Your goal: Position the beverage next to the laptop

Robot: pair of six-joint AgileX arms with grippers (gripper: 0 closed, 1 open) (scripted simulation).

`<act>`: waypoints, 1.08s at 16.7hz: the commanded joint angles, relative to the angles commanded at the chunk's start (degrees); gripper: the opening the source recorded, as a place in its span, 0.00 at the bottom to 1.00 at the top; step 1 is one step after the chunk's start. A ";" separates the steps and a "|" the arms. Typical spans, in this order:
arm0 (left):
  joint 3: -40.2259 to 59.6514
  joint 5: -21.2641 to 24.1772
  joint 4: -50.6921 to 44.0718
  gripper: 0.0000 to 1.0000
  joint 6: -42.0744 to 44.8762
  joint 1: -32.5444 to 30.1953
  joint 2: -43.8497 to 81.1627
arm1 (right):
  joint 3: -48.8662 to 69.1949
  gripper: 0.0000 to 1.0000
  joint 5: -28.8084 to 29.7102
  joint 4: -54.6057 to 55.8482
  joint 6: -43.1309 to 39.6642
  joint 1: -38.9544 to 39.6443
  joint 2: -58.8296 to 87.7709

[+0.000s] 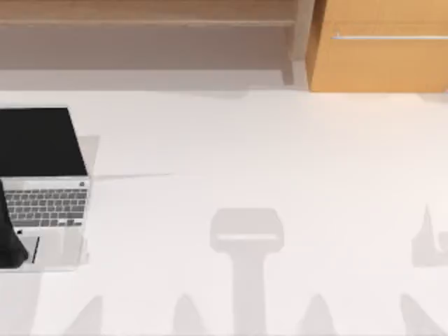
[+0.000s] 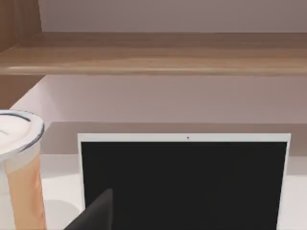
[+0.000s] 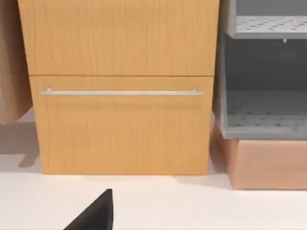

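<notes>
Cup by the laptop
The cup [image 2: 19, 163] stands upright, lower left, beside the laptop [image 2: 184, 182]. Left gripper's grip: empty.

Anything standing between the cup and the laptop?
No. In the left wrist view, just bare white table separates the beverage from the laptop screen's edge.

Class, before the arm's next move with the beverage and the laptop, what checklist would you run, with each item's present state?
1. Beverage found, upright, lid on: ok.
2. Laptop open at the left edge of the table: ok.
3. Beverage clear of the laptop's screen: cannot tell; they stand close together in the left wrist view.
4. Left end effector over the laptop's keyboard and trackpad: ok.
5. Right end effector parked facing the wooden cabinet, away from the work: ok.
</notes>
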 joint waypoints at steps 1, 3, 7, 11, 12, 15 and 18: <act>0.00 0.00 0.00 1.00 0.00 0.00 0.00 | 0.00 1.00 0.00 0.00 0.00 0.00 0.00; 0.26 0.25 0.57 1.00 0.02 0.24 0.56 | 0.00 1.00 0.00 0.00 0.00 0.00 0.00; 3.39 4.02 8.68 1.00 0.32 3.65 8.85 | 0.00 1.00 0.00 0.00 0.00 0.00 0.00; 7.74 11.45 22.88 1.00 1.05 10.13 25.37 | 0.00 1.00 0.00 0.00 0.00 0.00 0.00; 8.78 13.73 26.90 1.00 1.31 12.12 30.28 | 0.00 1.00 0.00 0.00 0.00 0.00 0.00; 11.61 21.09 39.38 1.00 2.29 18.61 46.25 | 0.00 1.00 0.00 0.00 0.00 0.00 0.00; 13.95 28.44 51.87 1.00 3.37 25.25 63.02 | 0.00 1.00 0.00 0.00 0.00 0.00 0.00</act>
